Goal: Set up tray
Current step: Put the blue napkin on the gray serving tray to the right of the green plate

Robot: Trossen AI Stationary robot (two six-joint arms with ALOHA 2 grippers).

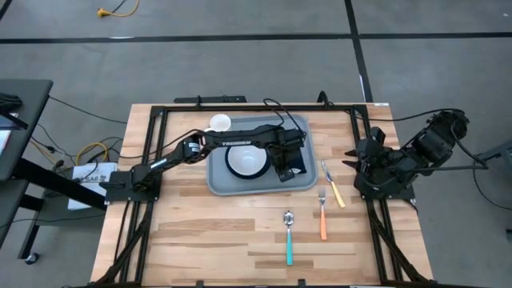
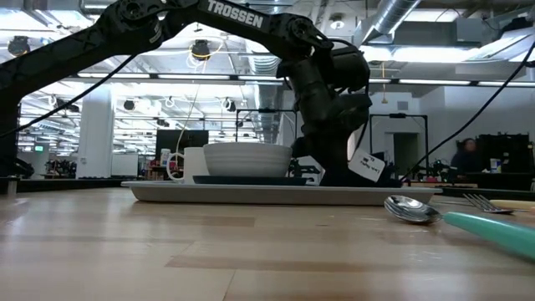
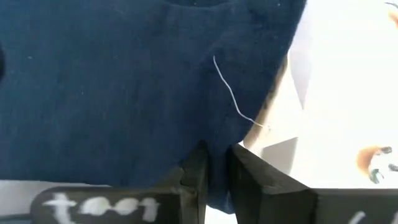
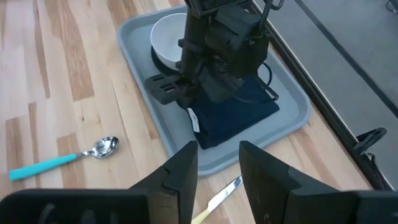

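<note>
The light grey-blue tray (image 1: 220, 182) lies mid-table. A white bowl (image 1: 246, 160) sits on a dark round plate (image 2: 242, 179) on the tray's left half. The dark navy napkin (image 4: 242, 115) lies on the tray's right half. My left gripper (image 1: 286, 164) reaches over the tray from the left and is down on the napkin, shut on it. My right gripper (image 4: 217, 165) waits open above the table's right edge, near my right arm's base (image 1: 384, 168), touching nothing. My left gripper pinches the navy napkin's cloth (image 3: 214, 140) between its two fingers (image 3: 196, 171), coming from above. Whether this is an edge or a fold, and how many layers, I cannot tell. The rest of the napkin (image 4: 249, 106) lies on the tray floor.
A white cup (image 1: 220, 122) stands just beyond the tray's far left corner. Right of the tray lies a yellow-handled knife (image 1: 333, 186). An orange-handled fork (image 1: 322, 216) and a teal-handled spoon (image 1: 289, 238) lie nearer the front. Bare wood spreads to the near left.
</note>
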